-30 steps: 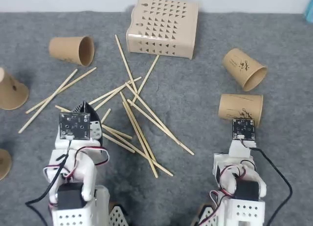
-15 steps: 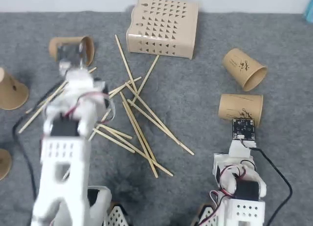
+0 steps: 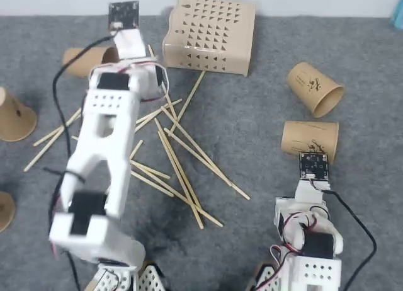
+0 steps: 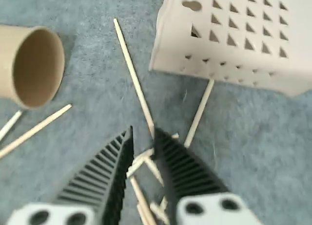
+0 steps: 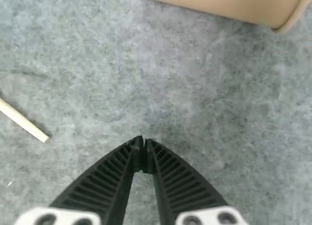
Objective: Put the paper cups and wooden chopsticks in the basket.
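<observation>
Left arm [image 3: 107,114]: folded by its base a second ago, it is now stretching far across the grey surface [image 3: 264,108]. It is bringing the left pincer [image 4: 144,133], fingers standing apart, low over the heap of wooden chopsticks [image 4: 132,74], with the basket [image 4: 234,35] lying on its side just beyond the pincer and one paper cup [image 4: 31,64] lying near, off to the side. Right pincer [image 5: 141,146]: keeping still, fingers pressed together on nothing, a second paper cup [image 5: 229,3] lying just ahead of it. Every cup and chopstick in sight is lying outside the basket, and the reach is likely going to the basket, to take hold of it.
</observation>
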Motion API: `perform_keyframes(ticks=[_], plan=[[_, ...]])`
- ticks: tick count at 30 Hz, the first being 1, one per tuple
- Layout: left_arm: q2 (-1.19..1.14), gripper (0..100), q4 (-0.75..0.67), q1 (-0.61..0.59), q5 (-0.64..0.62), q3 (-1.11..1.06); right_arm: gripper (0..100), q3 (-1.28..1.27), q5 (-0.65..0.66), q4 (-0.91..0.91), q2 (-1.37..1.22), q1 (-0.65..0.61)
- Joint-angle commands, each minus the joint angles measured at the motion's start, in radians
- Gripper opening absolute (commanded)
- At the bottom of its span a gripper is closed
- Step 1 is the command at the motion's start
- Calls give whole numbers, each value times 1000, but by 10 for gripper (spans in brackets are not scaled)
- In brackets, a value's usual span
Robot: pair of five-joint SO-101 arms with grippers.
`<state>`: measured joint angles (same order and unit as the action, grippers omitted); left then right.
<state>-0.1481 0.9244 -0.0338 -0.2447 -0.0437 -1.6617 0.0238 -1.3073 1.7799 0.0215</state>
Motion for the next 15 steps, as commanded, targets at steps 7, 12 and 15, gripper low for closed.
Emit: perform_keyframes(ticks=[7,12,15], plan=[[-253,375,-37,-8,-198,380,6,28,14,-5,-5,7],[-437,375,-127,-12,-198,544,6,28,14,-7,-5,7],[-571,375,-129,-15,-196,680,6,32,14,-8,-5,7]])
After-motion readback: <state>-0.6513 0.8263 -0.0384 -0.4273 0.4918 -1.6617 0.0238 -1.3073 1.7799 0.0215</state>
